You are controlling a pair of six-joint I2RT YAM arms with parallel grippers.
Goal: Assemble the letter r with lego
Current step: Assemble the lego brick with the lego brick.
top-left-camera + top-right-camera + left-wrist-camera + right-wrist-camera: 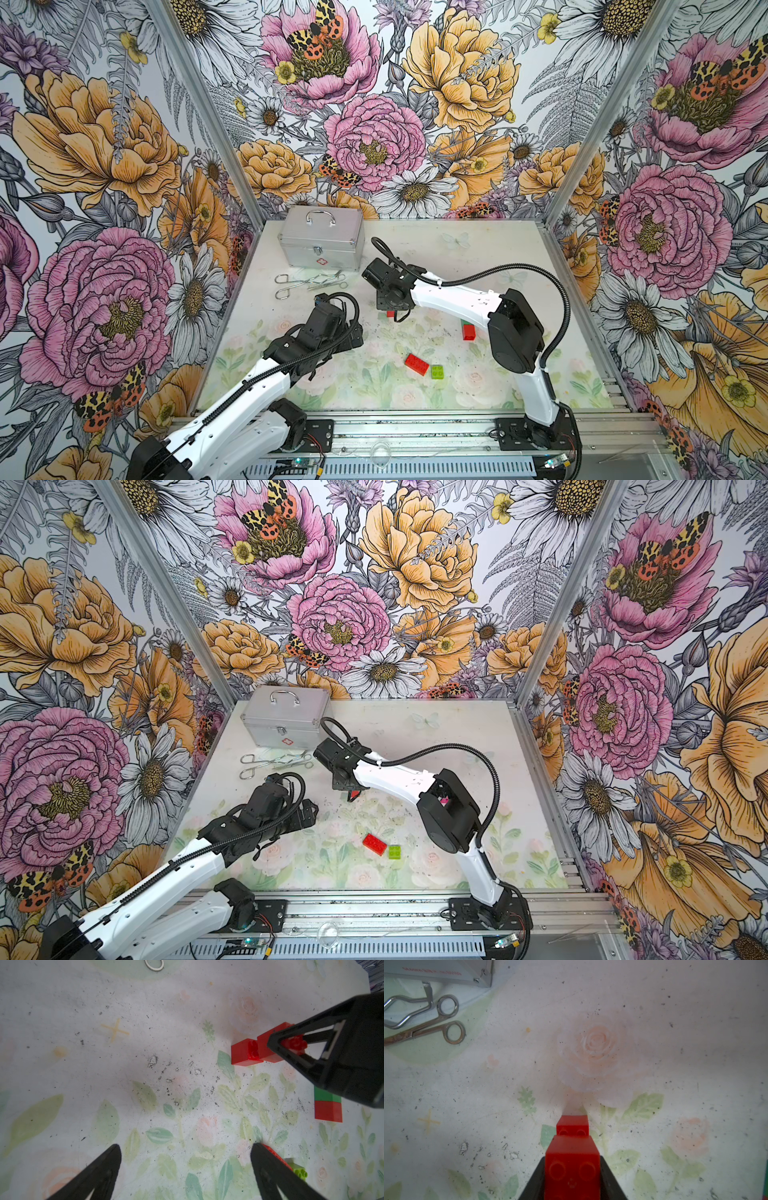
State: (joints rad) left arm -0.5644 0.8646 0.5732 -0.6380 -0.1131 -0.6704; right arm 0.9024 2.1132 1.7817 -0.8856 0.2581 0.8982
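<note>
My right gripper (pixel 572 1180) is shut on a red lego brick (pixel 572 1167), held low over the mat. A second red brick (pixel 572 1126) stands studs up just beyond the held one, touching or nearly touching it. In the left wrist view the same pair shows as the held brick (pixel 268 1047) and the standing brick (pixel 246 1052). In both top views the right gripper (pixel 390 311) (pixel 353 791) hides most of them. My left gripper (pixel 186 1147) (pixel 355 332) stands open and empty over the mat. Near it lie a flat red brick (pixel 417 364) and a lime green brick (pixel 437 371).
A dark green brick on a red one (pixel 468 330) (pixel 328 1105) stands under the right forearm. A silver metal case (pixel 320 237) sits at the back left, with steel scissors-like tools (pixel 309 282) (pixel 425 1020) in front of it. Flowered walls close in three sides.
</note>
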